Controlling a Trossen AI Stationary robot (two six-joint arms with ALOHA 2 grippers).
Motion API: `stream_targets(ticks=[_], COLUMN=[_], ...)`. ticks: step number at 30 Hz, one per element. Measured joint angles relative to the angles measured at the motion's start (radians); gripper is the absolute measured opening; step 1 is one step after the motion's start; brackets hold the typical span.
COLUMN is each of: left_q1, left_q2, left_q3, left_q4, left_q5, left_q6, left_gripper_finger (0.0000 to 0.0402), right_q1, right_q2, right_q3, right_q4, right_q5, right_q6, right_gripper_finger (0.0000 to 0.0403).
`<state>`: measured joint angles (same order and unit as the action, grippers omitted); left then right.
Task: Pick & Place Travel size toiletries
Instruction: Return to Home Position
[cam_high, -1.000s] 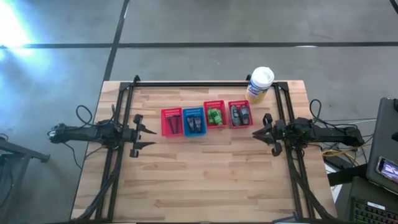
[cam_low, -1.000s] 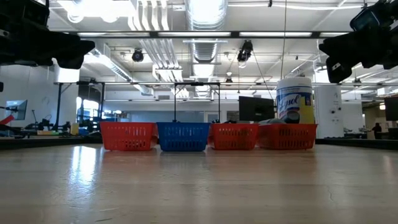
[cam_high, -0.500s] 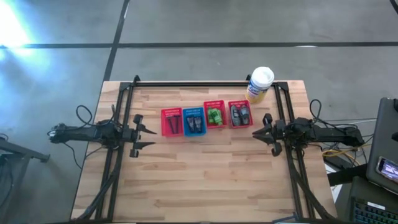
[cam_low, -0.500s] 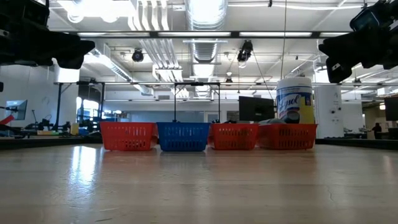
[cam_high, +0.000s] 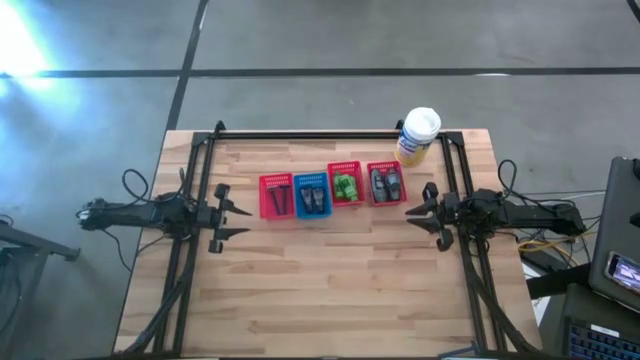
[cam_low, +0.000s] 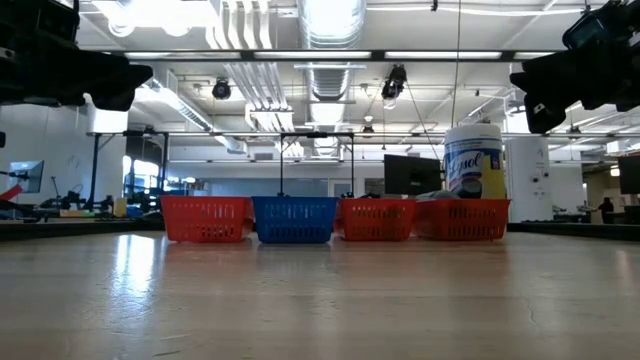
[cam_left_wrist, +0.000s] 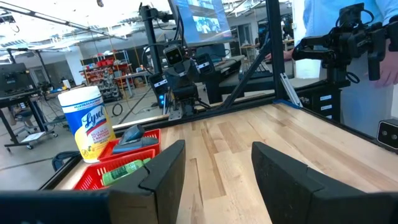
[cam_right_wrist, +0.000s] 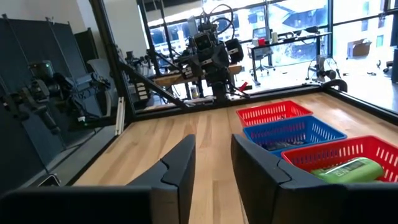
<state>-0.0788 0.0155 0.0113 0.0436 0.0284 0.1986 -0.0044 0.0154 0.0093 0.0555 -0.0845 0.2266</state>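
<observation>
The travel size toiletries lie in a row of four small baskets at the middle of the table. Two black razors lie in the left red basket (cam_high: 275, 196) and dark tubes fill the blue basket (cam_high: 311, 195). Green bottles (cam_high: 346, 187) and grey bottles (cam_high: 385, 183) fill the two red baskets to the right. My left gripper (cam_high: 240, 221) hangs open above the table's left side, pointing level toward the baskets. My right gripper (cam_high: 412, 215) hangs above the right side, facing the left one, its fingers (cam_right_wrist: 180, 168) a little apart. Both hold nothing.
A yellow canister with a white lid (cam_high: 419, 135) stands at the far right, just behind the grey-bottle basket. Bare wood (cam_high: 320, 290) spreads from the baskets to the near edge. A black frame (cam_high: 330, 134) runs along the far edge and both sides.
My right gripper has opened slightly from shut and has stayed in place. Nothing else has moved.
</observation>
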Motion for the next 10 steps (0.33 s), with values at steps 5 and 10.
stream_targets(ticks=[5,10], left_q1=[0.000,0.000], left_q2=[0.000,0.000], left_q3=[0.000,0.000], left_q4=[0.000,0.000], left_q5=[0.000,0.000], left_q6=[0.000,0.000], left_gripper_finger=[0.0190,0.0190], right_q1=[0.000,0.000], right_q2=[0.000,0.000], right_q3=[0.000,0.000], right_q4=[0.000,0.000], right_q5=[0.000,0.000], right_q6=[0.001,-0.001], right_gripper_finger=[0.0111,0.0122])
